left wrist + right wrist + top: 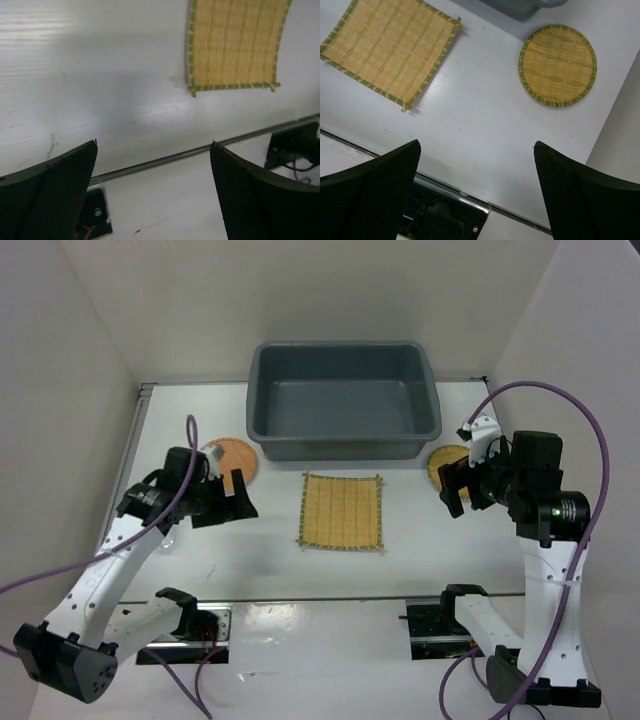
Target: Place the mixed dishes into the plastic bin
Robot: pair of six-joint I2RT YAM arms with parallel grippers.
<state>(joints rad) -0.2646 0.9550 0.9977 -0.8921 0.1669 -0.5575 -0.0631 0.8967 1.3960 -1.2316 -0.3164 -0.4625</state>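
Observation:
The dark grey plastic bin point(345, 447) stands at the back middle, with nothing showing inside. The square yellow bamboo mat point(342, 511) lies flat in front of it and shows in the left wrist view point(234, 46) and the right wrist view point(390, 49). The round orange-brown disc point(228, 451) lies left of the bin, partly behind my open, empty left gripper point(238, 496) point(154, 145). The round yellow woven mat point(446, 457) point(557, 65) lies right of the bin, beside my open, empty right gripper point(455, 492) point(476, 145). A faint clear cup point(167, 538) sits under the left arm.
White walls close in the table on the left, back and right. A metal strip point(330, 597) runs along the table's near edge, with the two arm bases point(190, 625) point(445, 625) below it. The bin's corner point(520, 7) shows in the right wrist view.

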